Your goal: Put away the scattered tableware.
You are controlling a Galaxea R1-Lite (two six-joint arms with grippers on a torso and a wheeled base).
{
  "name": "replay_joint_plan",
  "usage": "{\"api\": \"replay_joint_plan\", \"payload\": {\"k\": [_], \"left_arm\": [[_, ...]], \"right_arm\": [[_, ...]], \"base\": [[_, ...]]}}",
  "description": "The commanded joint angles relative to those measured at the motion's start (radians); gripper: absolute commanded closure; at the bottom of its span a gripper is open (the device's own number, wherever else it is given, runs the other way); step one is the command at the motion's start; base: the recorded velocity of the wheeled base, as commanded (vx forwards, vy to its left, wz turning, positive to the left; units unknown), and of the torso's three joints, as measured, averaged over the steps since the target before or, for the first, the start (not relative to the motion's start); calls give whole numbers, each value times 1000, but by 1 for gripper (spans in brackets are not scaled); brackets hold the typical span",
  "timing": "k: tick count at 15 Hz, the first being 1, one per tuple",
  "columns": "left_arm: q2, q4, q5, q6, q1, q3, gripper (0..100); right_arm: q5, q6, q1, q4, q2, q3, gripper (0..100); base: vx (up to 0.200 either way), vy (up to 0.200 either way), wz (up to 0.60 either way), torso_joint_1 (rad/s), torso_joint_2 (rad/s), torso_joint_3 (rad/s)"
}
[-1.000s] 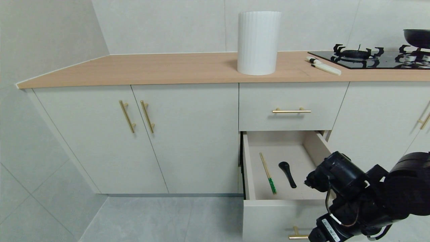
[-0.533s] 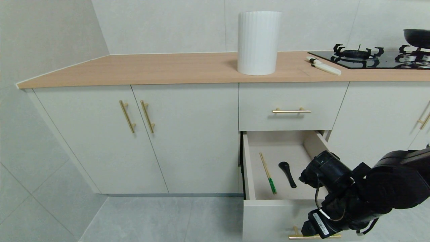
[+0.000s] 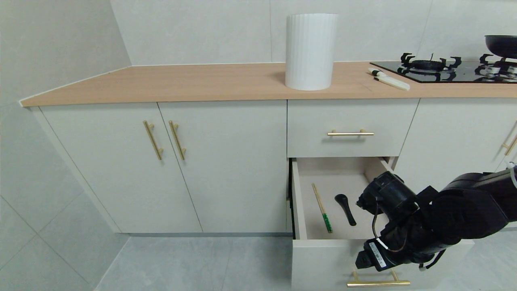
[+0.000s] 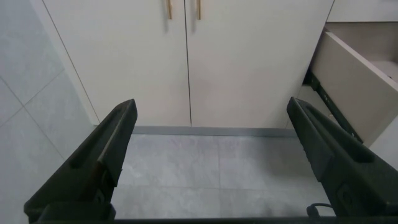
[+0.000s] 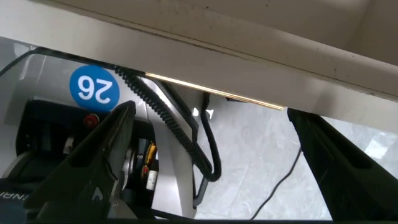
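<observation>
A: The lower drawer (image 3: 297,202) stands pulled out. Inside lie the green-tipped chopsticks (image 3: 322,207) and, just beside them, a black spoon (image 3: 345,209). The two are apart, not touching.

B: And the right gripper (image 5: 210,113) hangs low in front of that drawer, fingers spread wide, nothing held. The gold drawer handle (image 5: 217,92) runs across just past the tips.

A: Looks to me like a setup for closing it. First worry: a cream knife (image 3: 389,81) lies up on the countertop (image 3: 181,83) beside the gas hob (image 3: 444,68). Shut the drawer now and that one is left out.

B: Second worry: the wrist's bulk sits over the drawer's front right corner. Push in from there and the arm could get pinched against the upper drawer (image 3: 351,117).

A: See the loose cable (image 3: 374,228) on that wrist? It could catch on the handle.

B: A hard shove would also send the spoon and chopsticks sliding to the back.

A: And the left gripper (image 4: 211,106)?

B: Parted too, and empty. It sits low over the floor (image 4: 199,168), facing the cabinet doors (image 4: 249,56), well away from the action.
</observation>
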Motion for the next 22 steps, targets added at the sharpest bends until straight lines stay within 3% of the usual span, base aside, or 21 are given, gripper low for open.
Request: {"api": "replay_joint_plan", "payload": {"k": [1, 14, 22], "left_arm": [[0, 0, 0, 0, 0, 0, 0], [0, 0, 0, 0, 0, 0, 0], [0, 0, 0, 0, 0, 0, 0]], "right_arm": [[-2, -2, -1, -6, 17, -27, 0], [-34, -31, -93, -7, 199, -265, 0], [-74, -29, -133, -380, 252, -148, 0]], "base": [[0, 0, 0, 0, 0, 0], [0, 0, 0, 0, 0, 0], [0, 0, 0, 0, 0, 0]]}}
